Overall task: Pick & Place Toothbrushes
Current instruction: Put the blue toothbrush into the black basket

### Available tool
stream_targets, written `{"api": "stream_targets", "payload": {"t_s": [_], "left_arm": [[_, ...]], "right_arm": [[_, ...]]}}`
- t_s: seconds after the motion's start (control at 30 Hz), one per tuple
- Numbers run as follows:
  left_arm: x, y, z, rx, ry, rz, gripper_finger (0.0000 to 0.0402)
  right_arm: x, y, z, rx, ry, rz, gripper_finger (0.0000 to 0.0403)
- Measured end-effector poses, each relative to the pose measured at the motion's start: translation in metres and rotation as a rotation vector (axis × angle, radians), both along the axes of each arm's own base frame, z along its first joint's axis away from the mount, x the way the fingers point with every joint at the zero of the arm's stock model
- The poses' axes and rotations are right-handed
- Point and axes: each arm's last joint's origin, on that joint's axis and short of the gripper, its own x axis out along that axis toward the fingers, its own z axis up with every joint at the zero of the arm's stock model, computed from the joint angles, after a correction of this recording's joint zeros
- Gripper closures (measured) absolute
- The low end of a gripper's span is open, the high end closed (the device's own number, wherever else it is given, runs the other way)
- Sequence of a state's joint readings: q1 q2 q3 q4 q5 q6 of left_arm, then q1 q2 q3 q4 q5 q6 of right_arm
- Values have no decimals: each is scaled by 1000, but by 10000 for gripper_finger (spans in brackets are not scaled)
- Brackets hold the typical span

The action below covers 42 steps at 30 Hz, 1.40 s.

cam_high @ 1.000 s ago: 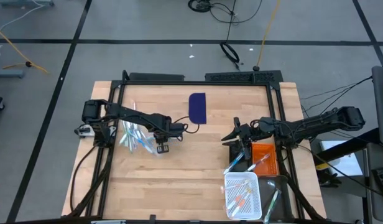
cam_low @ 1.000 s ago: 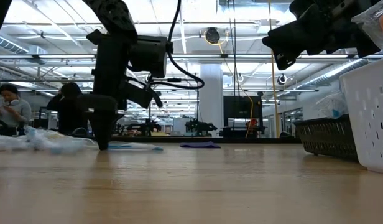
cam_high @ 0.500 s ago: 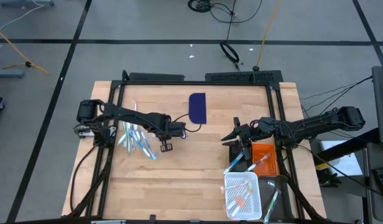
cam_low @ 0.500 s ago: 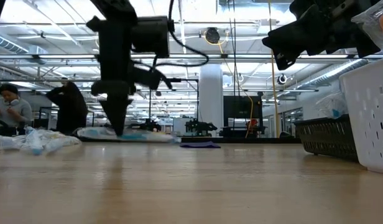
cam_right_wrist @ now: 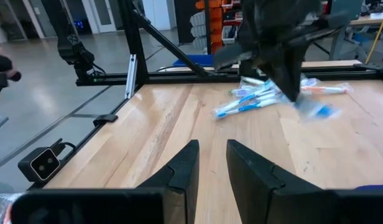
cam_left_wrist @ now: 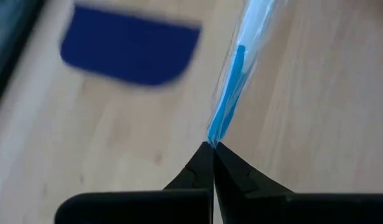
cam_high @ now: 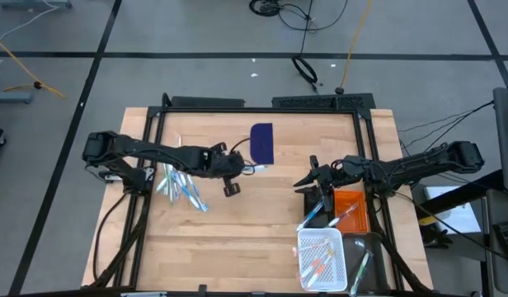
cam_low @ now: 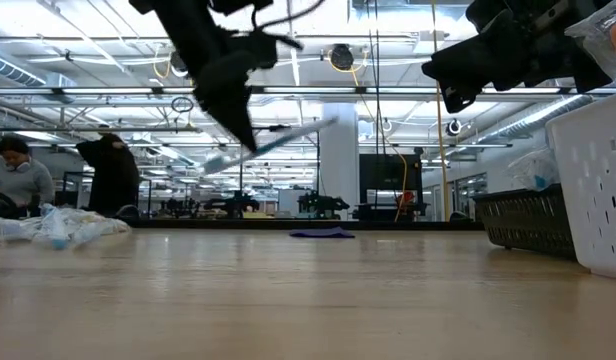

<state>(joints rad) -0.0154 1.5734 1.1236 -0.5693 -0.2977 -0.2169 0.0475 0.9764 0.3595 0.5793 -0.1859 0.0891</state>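
Note:
My left gripper (cam_high: 232, 186) hangs above the table's middle left, shut on a light blue toothbrush in a clear wrapper (cam_left_wrist: 232, 87). The low view shows this toothbrush (cam_low: 278, 138) well above the table. A pile of wrapped toothbrushes (cam_high: 180, 183) lies on the wood at the left, also seen in the right wrist view (cam_right_wrist: 260, 96). My right gripper (cam_right_wrist: 210, 168) waits level at the right (cam_high: 308, 177), open, with nothing between its fingers. My left gripper pinches the wrapped toothbrush near one end (cam_left_wrist: 215, 138) between its two fingertips. The fingers slant down from the table's left. The toothbrush sticks out beyond them, lifted clear of the table and tilted, its free end (cam_low: 328, 124) higher.
A dark blue flat rectangle (cam_high: 262, 142) lies at the far middle of the table. At the near right stand a white basket (cam_high: 322, 260) holding toothbrushes, an orange bin (cam_high: 350, 210) and a dark basket (cam_low: 523, 225). People sit in the room behind (cam_low: 13, 175).
My left gripper has risen from the edge of the pile and gone a little toward the table's right, tipping from straight down to a slant. It has carried one wrapped toothbrush up with it, first level just above the wood, now high and tilted.

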Motion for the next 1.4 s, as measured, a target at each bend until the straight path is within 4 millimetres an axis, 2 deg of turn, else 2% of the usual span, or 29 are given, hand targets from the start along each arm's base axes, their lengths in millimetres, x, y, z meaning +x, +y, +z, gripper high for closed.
{"api": "stream_targets", "payload": {"t_s": [0.17,0.4,0.63,1.03,1.4], "left_arm": [[11,0,18,26,-209,-4,401],[24,0,31,60,-384,-40,401],[36,-5,43,92,-557,-80,401],[65,-8,29,89,-740,-99,401],[88,-10,2,81,-838,-100,401]], "right_arm": [[0,0,3,1,-27,-1,330],[1,-1,7,0,-78,-40,328],[1,-4,15,-39,-168,-138,299],[1,-13,23,-71,-250,-272,238],[4,-18,21,-74,-250,-298,231]]}}
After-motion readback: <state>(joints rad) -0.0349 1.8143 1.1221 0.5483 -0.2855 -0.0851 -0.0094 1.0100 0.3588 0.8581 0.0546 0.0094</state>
